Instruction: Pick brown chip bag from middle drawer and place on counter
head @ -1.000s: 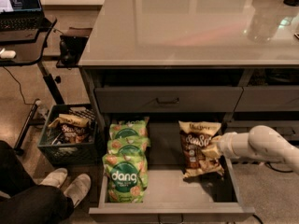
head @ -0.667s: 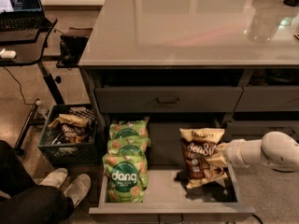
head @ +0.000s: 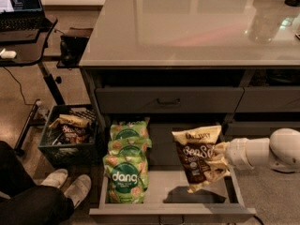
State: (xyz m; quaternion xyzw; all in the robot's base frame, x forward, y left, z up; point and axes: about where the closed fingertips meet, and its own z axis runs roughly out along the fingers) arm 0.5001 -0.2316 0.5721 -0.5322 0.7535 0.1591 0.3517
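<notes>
Roughly half the task appears done. The gripper [head: 223, 152], reaching in from the right, is clamped on the right edge of the brown chip bag [head: 197, 156] and holds it tilted above the floor of the middle drawer [head: 171, 213], with a shadow under it.

Remaining, as judged: raise the bag clear of the drawer, carry it up to the counter [head: 187, 32], and release it there.

Drawer contents: a stack of green snack bags [head: 125, 170] along the left side, well apart from the lifted bag. A crate [head: 65, 154] on the floor, left of the drawer, holds more snack packets — type not discernible.
</notes>
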